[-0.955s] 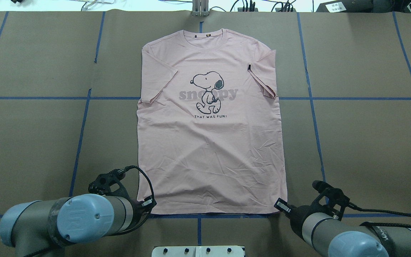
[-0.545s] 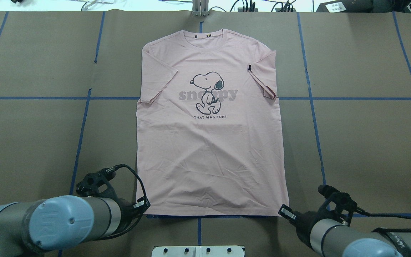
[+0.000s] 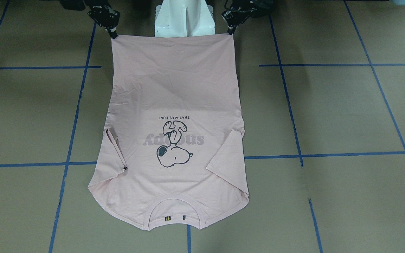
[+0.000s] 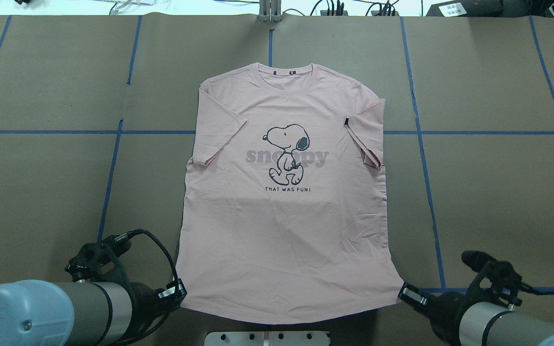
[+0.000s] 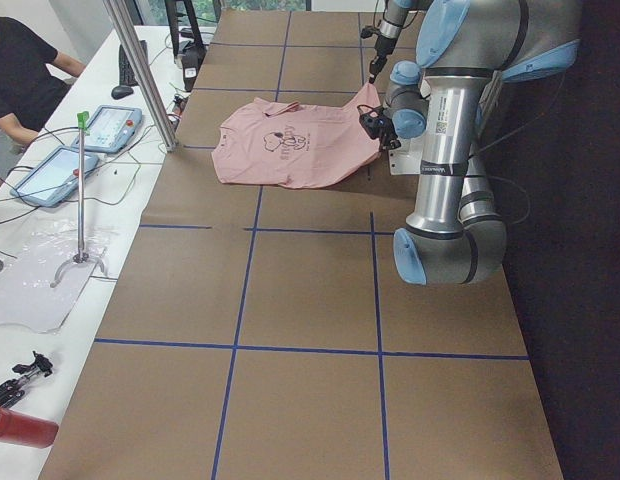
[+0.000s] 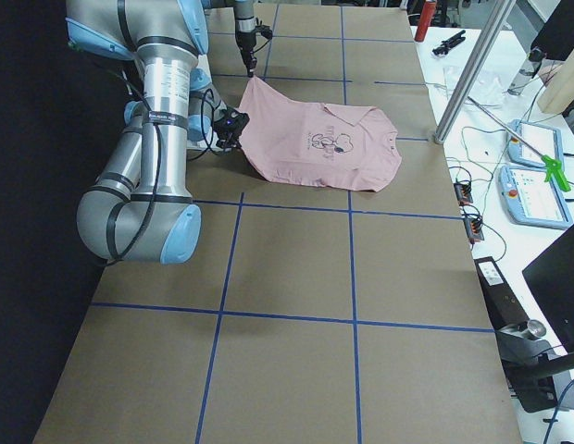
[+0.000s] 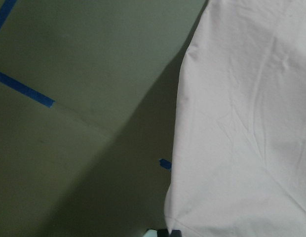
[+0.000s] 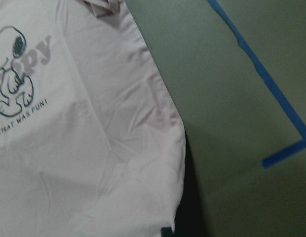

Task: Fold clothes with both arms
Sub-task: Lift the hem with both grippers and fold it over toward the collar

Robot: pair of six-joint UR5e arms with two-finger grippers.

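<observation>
The pale pink T-shirt (image 4: 286,216) lies print up on the brown table, collar at the far side. It also shows in the front-facing view (image 3: 174,88). My left gripper (image 4: 177,292) is shut on the hem's left corner, and my right gripper (image 4: 403,294) is shut on the hem's right corner. In the front-facing view the left gripper (image 3: 230,31) and the right gripper (image 3: 113,34) pinch the two hem corners beside the base. The side views show the hem held a little off the table. The wrist views show pink fabric (image 7: 242,123) (image 8: 94,148) down to the fingertips.
The white pedestal base (image 3: 183,17) stands right behind the hem. Blue tape lines (image 4: 421,144) grid the brown table cover. A metal post (image 4: 270,9) and cables stand at the far edge. An operator (image 5: 20,60) and tablets (image 5: 110,125) are beyond the table.
Both grippers have drawn back toward the base with the hem corners in them. The whole shirt has slid toward the robot, its collar now farther from the table's far edge.
</observation>
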